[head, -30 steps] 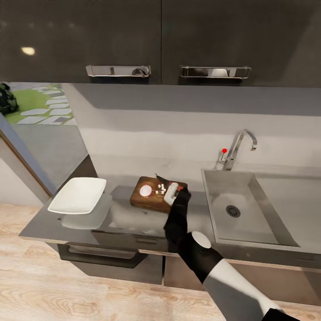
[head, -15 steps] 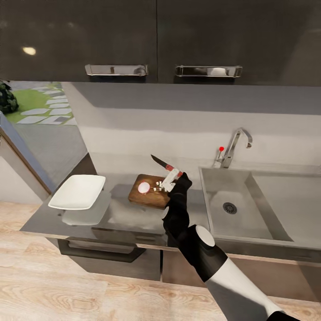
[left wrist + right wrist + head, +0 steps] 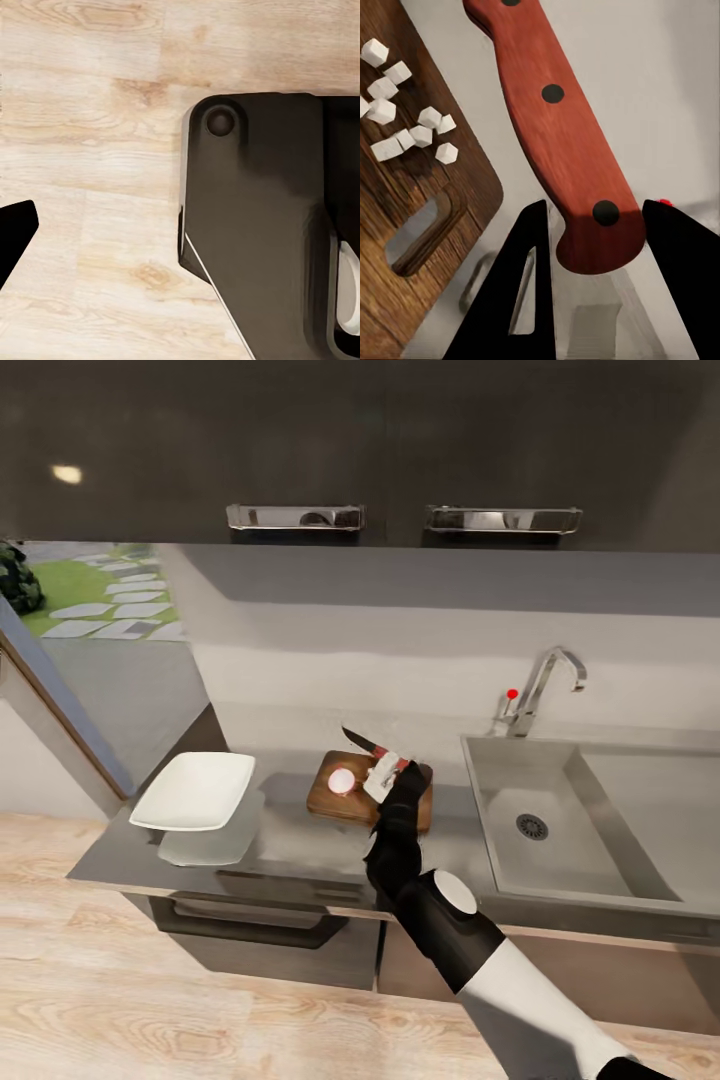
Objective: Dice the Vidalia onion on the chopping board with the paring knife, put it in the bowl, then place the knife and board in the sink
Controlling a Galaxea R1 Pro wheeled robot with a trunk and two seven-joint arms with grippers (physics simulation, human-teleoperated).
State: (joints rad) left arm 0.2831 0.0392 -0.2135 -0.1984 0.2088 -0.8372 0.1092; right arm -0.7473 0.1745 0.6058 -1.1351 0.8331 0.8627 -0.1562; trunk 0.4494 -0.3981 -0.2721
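Observation:
On the steel countertop (image 3: 290,845) lies the brown chopping board (image 3: 340,803) with a pinkish onion half (image 3: 342,781) on it. My right gripper (image 3: 385,773) hovers over the board's right end, shut on the paring knife (image 3: 359,742), whose blade points up and to the left. The right wrist view shows the red-brown handle (image 3: 556,127) between my black fingers (image 3: 521,300), and below it the board (image 3: 397,202) with several white diced bits (image 3: 405,112). The white bowl (image 3: 195,791) stands to the board's left and the sink (image 3: 545,825) to its right. A black fingertip (image 3: 15,232) shows over the wood floor.
The chrome tap (image 3: 541,693) with a red knob stands behind the sink. Dark upper cabinets with bar handles (image 3: 295,517) hang above the counter. The counter ends just left of the bowl. My dark base (image 3: 262,225) sits on the plank floor.
My right gripper lifted the knife off the board a second ago and still holds it raised. The head view has since shifted, so everything sits a little further right.

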